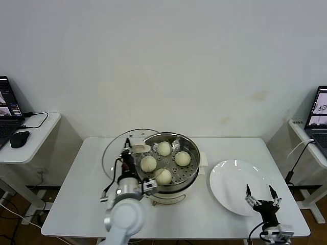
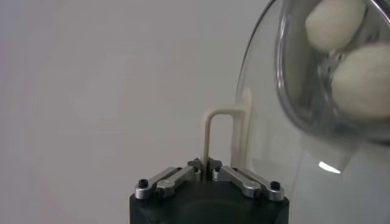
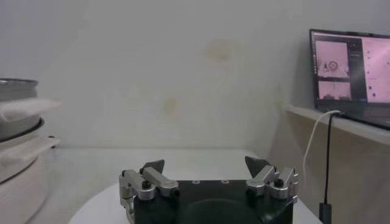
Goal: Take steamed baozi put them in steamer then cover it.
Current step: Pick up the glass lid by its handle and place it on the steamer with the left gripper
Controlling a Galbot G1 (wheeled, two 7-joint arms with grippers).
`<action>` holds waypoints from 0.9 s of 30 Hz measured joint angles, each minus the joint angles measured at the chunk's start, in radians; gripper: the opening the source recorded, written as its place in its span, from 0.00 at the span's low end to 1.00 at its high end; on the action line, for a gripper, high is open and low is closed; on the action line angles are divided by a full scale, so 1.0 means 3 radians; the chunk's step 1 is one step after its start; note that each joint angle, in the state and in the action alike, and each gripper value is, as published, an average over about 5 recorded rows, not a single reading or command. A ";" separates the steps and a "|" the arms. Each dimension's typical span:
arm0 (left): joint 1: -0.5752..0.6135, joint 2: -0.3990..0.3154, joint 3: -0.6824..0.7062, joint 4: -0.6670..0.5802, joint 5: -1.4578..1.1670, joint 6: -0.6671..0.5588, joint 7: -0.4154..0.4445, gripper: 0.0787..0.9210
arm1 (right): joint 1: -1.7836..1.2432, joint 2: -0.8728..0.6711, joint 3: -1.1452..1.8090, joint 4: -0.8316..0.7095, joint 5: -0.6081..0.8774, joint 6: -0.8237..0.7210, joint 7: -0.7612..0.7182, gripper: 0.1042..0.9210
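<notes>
Judging from the head view, I logged loading as done: four smooth cream-white steamed baozi (image 1: 164,148) sat on the perforated tray inside the round shiny stainless-steel steamer (image 1: 190,174), and the flat white plate (image 1: 225,190) beside it held nothing. Covering was what remained. The round clear glass cover (image 1: 113,148) with its metal rim was held up in the air at the steamer's left side, not yet over the pot. My left gripper (image 2: 204,163) had its fingers pinched together on the cover's cream-white oblong handle (image 2: 220,131). My right gripper (image 1: 262,196) waited over the near edge of the plate, fingers spread apart, holding nothing.

The steamer and plate rested on a white rectangular table (image 1: 92,194) set against a plain white wall. Small side desks flanked it, each with an open laptop (image 1: 9,108); the left one also carried a black mouse (image 1: 19,139).
</notes>
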 measured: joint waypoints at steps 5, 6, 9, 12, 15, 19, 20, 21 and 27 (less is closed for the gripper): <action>-0.0139 -0.0139 0.0171 0.0139 0.0099 0.0010 0.0017 0.07 | -0.0004 0.0043 -0.0012 -0.0010 -0.0042 0.0010 -0.0003 0.88; -0.0158 -0.0165 0.0202 0.0165 0.0117 0.0010 0.0017 0.07 | -0.0004 0.0048 -0.0014 -0.0015 -0.0050 0.0011 -0.0004 0.88; -0.0206 -0.0231 0.0289 0.0239 0.0156 0.0010 0.0015 0.07 | -0.0005 0.0066 -0.0019 -0.0032 -0.0073 0.0019 -0.0004 0.88; -0.0263 -0.0280 0.0372 0.0308 0.0174 0.0007 0.0012 0.07 | -0.0010 0.0089 -0.0024 -0.0049 -0.0097 0.0027 -0.0005 0.88; -0.0327 -0.0317 0.0454 0.0379 0.0178 0.0007 0.0014 0.07 | -0.0016 0.0111 -0.0029 -0.0064 -0.0117 0.0034 -0.0005 0.88; -0.0414 -0.0344 0.0508 0.0479 0.0165 0.0008 0.0006 0.07 | -0.0018 0.0134 -0.0030 -0.0078 -0.0136 0.0041 -0.0005 0.88; -0.0433 -0.0348 0.0515 0.0504 0.0158 0.0008 0.0002 0.07 | -0.0017 0.0137 -0.0030 -0.0081 -0.0140 0.0042 -0.0005 0.88; -0.0450 -0.0352 0.0523 0.0530 0.0150 0.0009 -0.0003 0.07 | -0.0015 0.0141 -0.0030 -0.0085 -0.0143 0.0043 -0.0005 0.88; -0.0503 -0.0375 0.0569 0.0671 0.0081 0.0020 -0.0047 0.07 | -0.0008 0.0161 -0.0030 -0.0097 -0.0159 0.0051 -0.0005 0.88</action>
